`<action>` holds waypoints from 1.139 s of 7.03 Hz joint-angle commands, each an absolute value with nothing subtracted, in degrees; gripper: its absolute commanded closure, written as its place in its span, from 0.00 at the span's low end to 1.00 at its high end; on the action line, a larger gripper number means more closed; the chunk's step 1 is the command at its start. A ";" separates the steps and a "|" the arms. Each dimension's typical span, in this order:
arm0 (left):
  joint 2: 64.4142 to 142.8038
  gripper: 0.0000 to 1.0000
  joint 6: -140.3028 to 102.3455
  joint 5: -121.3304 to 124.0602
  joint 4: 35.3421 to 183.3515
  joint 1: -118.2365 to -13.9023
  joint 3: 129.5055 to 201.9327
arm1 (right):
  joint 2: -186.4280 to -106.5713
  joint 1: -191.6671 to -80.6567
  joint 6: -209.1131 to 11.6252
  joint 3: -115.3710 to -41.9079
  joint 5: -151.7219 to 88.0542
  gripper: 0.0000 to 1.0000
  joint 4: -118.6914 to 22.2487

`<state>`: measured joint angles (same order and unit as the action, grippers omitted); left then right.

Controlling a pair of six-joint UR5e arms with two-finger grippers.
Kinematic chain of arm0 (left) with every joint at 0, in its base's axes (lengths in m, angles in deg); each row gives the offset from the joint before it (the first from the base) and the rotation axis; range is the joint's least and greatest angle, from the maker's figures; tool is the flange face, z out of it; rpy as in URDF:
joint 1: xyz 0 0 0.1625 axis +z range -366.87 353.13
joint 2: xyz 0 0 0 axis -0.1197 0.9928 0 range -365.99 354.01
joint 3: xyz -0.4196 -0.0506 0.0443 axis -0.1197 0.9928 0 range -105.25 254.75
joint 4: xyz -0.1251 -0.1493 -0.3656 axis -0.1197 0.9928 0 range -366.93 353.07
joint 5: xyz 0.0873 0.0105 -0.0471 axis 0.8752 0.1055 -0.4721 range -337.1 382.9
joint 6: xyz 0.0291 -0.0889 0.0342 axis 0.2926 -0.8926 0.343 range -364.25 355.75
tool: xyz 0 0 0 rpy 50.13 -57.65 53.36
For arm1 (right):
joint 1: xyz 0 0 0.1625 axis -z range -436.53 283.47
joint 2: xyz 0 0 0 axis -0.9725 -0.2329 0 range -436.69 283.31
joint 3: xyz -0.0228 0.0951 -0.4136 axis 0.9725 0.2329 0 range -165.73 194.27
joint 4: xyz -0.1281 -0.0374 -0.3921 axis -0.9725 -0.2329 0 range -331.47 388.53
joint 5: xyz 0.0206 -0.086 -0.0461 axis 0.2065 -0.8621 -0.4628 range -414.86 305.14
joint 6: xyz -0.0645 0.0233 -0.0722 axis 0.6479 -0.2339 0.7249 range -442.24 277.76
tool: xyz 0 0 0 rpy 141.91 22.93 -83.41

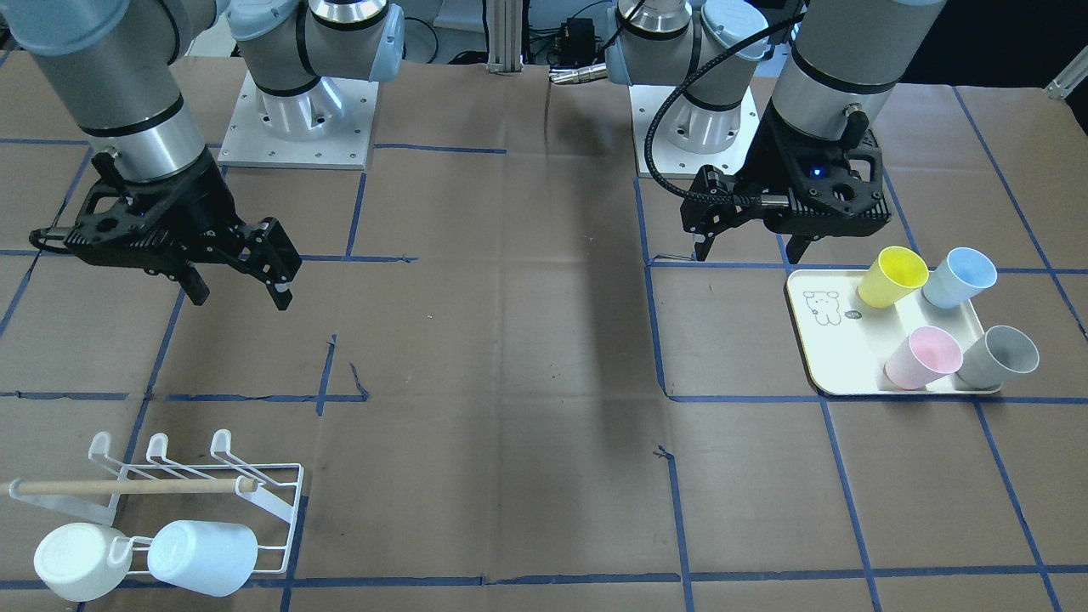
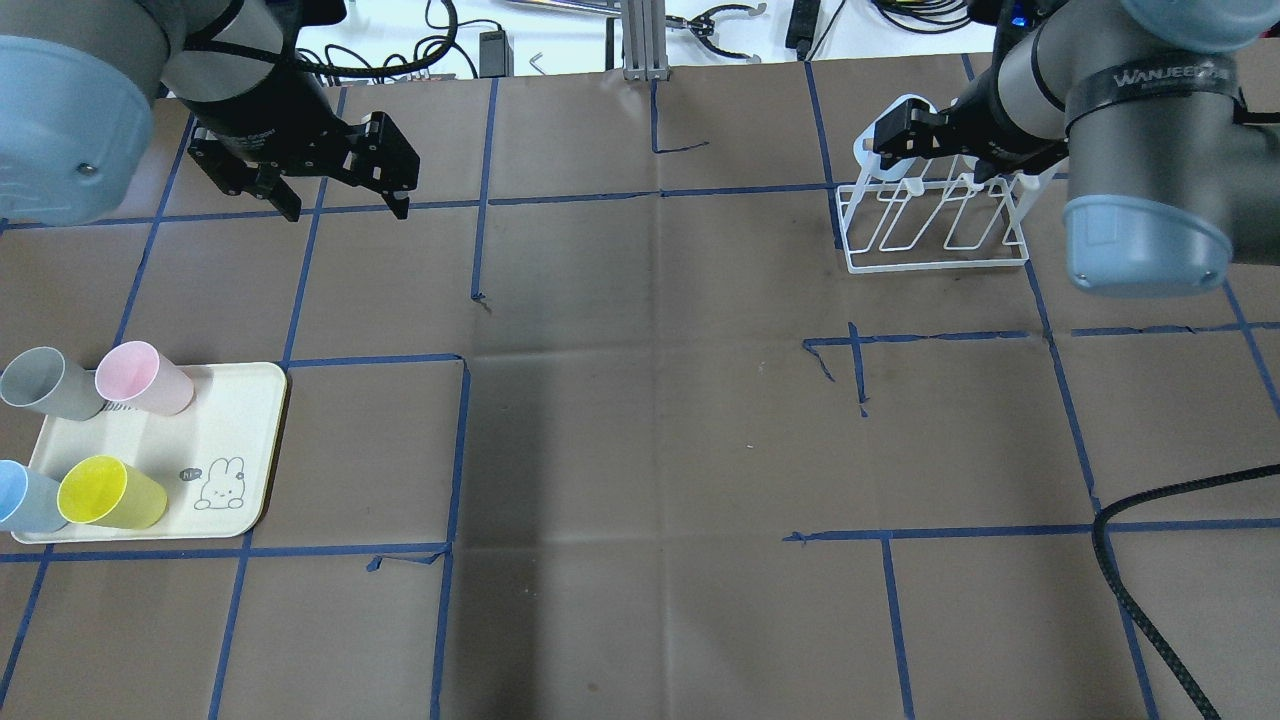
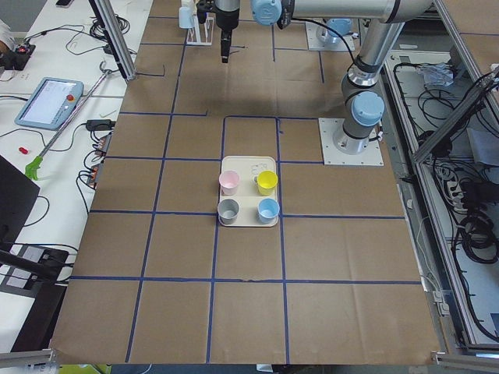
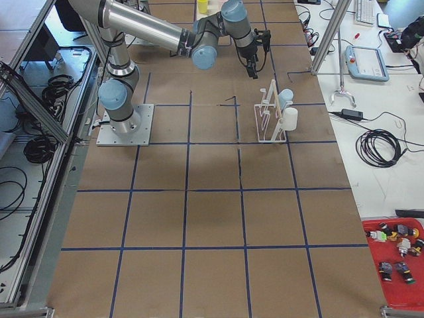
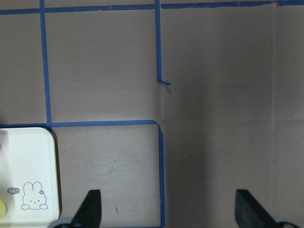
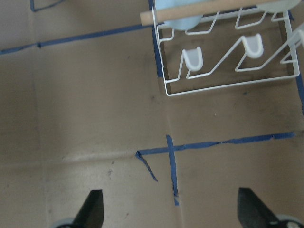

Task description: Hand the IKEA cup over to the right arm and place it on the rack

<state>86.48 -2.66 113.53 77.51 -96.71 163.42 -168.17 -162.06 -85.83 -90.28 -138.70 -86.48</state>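
Four cups stand on a cream tray [image 1: 829, 348]: yellow [image 1: 892, 276], blue [image 1: 959, 278], pink [image 1: 922, 357] and grey [image 1: 999, 357]. My left gripper [image 1: 748, 253] hangs open and empty high up beside the tray; in the left wrist view [image 5: 168, 211] its fingertips are wide apart over bare table. My right gripper [image 1: 242, 299] is open and empty, above the table on the robot's side of the white wire rack [image 1: 195, 476]. The rack holds a white cup [image 1: 81, 561] and a pale blue cup [image 1: 202, 557]. The right wrist view shows the rack [image 6: 228, 61] ahead.
The table is covered in brown paper with blue tape lines. Both arm bases [image 1: 297, 119] stand at the table's robot side. The tray's corner with a rabbit drawing [image 5: 28, 161] shows in the left wrist view. Cables and a control pendant [image 4: 368, 63] lie beyond the table's edge.
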 commanded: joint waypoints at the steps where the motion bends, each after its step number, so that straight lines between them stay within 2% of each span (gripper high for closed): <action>1: 86.48 0.01 -2.67 113.60 77.53 -96.70 163.43 | -171.17 -163.80 -85.94 -87.54 -139.14 0.00 -74.55; 2: 86.48 0.01 -2.67 113.60 77.53 -96.70 163.43 | -170.74 -163.89 -85.93 -83.07 -139.49 0.00 -67.35; 3: 86.48 0.01 -2.67 113.60 77.53 -96.70 163.43 | -169.34 -164.68 -86.02 -81.11 -139.49 0.00 -66.14; 5: 86.48 0.01 -3.37 113.51 77.97 -96.70 163.43 | -169.07 -169.76 -87.85 -81.09 -143.87 0.00 -67.62; 8: 86.48 0.01 -5.56 113.25 78.32 -96.70 163.43 | -169.33 -169.78 -87.96 -81.36 -147.05 0.00 -67.72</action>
<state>86.48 -4.59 113.39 78.27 -96.70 163.43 -169.15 -169.73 -87.89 -81.25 -146.16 -67.84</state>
